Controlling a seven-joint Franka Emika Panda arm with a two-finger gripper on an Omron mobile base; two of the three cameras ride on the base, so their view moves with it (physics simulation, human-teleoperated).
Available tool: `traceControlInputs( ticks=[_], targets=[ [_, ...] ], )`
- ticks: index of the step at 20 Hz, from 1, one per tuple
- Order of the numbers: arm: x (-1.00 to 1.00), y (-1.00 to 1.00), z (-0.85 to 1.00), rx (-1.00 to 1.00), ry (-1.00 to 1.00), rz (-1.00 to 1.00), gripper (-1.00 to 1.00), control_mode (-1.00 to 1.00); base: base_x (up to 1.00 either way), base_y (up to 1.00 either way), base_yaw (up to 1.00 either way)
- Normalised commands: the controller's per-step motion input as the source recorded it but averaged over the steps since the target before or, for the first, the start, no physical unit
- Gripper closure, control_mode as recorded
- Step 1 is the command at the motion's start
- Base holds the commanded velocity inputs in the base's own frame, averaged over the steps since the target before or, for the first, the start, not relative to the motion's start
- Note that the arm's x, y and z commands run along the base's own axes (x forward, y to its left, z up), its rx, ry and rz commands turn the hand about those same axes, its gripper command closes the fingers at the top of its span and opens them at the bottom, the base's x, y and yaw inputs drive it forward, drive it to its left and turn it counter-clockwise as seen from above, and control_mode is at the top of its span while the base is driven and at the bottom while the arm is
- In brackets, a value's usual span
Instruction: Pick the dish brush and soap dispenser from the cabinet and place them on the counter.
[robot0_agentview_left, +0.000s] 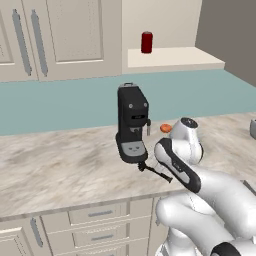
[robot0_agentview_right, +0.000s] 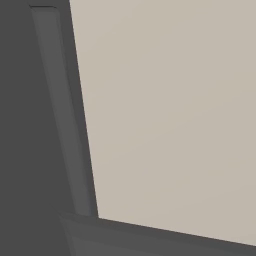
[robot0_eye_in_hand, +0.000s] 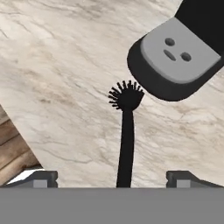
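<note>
We see the slim black dish brush (robot0_eye_in_hand: 126, 131) with its long thin handle and small round bristled head lying flat on the wide beige-grey marbled stone counter (robot0_eye_in_hand: 65, 65). In the hand view its bristles sit just beside the rounded black-and-grey base of the black coffee machine (robot0_eye_in_hand: 175, 61), and its handle runs back toward the camera between our two dark fingertips (robot0_eye_in_hand: 43, 177). Our two-finger gripper (robot0_eye_in_hand: 116, 179) has its jaws spread wide apart, one tip well off to each side of the handle, gripping nothing.

From the left base view, the coffee machine (robot0_agentview_left: 132, 122) stands upright near the middle of the counter (robot0_agentview_left: 55, 165), and the brush (robot0_agentview_left: 154, 170) shows as a thin dark line just in front of its base, beside the white arm's dark wrist (the fingers themselves are hidden behind the arm there). A small orange object (robot0_agentview_left: 165, 128) lies to the right of the machine. Above, the beige wall cabinet (robot0_agentview_left: 165, 57) stands open, with a red cylindrical can (robot0_agentview_left: 146, 42) upright on its cream shelf. Cream drawers (robot0_agentview_left: 100, 225) run beneath the counter edge.
</note>
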Motion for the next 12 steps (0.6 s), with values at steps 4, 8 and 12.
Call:
traceControlInputs(
  ticks=[4, 8, 12],
  targets=[
    [-0.15, -0.16, 0.85, 0.0, -0.06, 0.05, -1.0, -1.0, 0.0, 0.0, 0.0],
    [-0.19, -0.23, 0.86, 0.0, -0.04, 0.04, -1.0, -1.0, 0.0, 0.0, 0.0],
    [-0.19, -0.26, 0.86, 0.0, -0.03, 0.02, -1.0, -1.0, 0.0, 0.0, 0.0]
  ],
)
